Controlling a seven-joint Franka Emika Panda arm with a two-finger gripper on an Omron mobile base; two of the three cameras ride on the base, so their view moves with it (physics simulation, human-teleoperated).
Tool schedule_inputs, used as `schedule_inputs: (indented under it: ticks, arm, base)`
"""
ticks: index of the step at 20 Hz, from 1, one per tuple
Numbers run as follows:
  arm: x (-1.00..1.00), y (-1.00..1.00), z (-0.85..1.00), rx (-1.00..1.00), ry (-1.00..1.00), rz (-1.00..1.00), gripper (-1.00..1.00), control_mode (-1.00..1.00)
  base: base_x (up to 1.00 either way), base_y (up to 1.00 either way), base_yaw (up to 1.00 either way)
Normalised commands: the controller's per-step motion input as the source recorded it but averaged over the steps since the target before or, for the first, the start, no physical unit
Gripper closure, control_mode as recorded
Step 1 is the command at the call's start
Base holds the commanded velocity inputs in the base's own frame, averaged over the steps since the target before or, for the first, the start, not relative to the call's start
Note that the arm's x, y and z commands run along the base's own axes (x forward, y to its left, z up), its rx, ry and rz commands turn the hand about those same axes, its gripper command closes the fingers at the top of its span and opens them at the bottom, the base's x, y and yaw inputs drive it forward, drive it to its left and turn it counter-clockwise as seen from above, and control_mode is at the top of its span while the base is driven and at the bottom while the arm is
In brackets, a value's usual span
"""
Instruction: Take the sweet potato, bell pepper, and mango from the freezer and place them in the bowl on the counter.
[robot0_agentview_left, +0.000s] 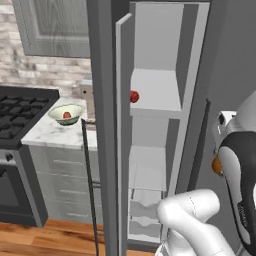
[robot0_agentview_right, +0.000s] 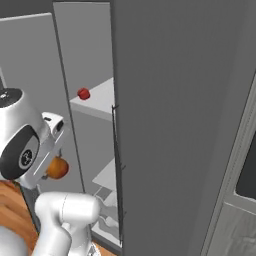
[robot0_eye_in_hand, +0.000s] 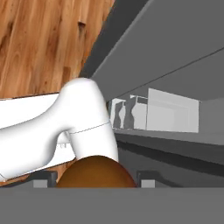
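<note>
The claw (robot0_eye_in_hand: 94, 183) is clamped on the mango (robot0_eye_in_hand: 95, 173), whose rounded brown-orange top rises between the two dark tips in the hand view. In the base views the mango (robot0_agentview_right: 57, 168) sits at the end of the arm, near the robot and outside the freezer (robot0_agentview_left: 150, 125). The bell pepper (robot0_agentview_left: 134, 96) rests at the left front edge of an upper freezer shelf. To the left, on the counter (robot0_agentview_left: 50, 134), the bowl (robot0_agentview_left: 66, 114) holds the sweet potato (robot0_agentview_left: 67, 115).
</note>
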Motion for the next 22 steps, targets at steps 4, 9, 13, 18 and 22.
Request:
schedule_inputs:
  ticks: [4,9,13,18,22]
  arm:
    - [0.0,0.0,0.0,0.0,0.0,0.0,1.0,1.0]
    - [0.0,0.0,0.0,0.0,0.0,0.0,1.0,1.0]
    - [0.0,0.0,0.0,0.0,0.0,0.0,1.0,1.0]
    - [0.0,0.0,0.0,0.0,0.0,0.0,1.0,1.0]
    - [0.0,0.0,0.0,0.0,0.0,0.0,1.0,1.0]
  base:
    - [-0.93,0.75,0.0]
    - [-0.17,1.0,0.0]
    - [0.43,1.0,0.0]
    - [0.33,1.0,0.0]
    - [0.37,1.0,-0.05]
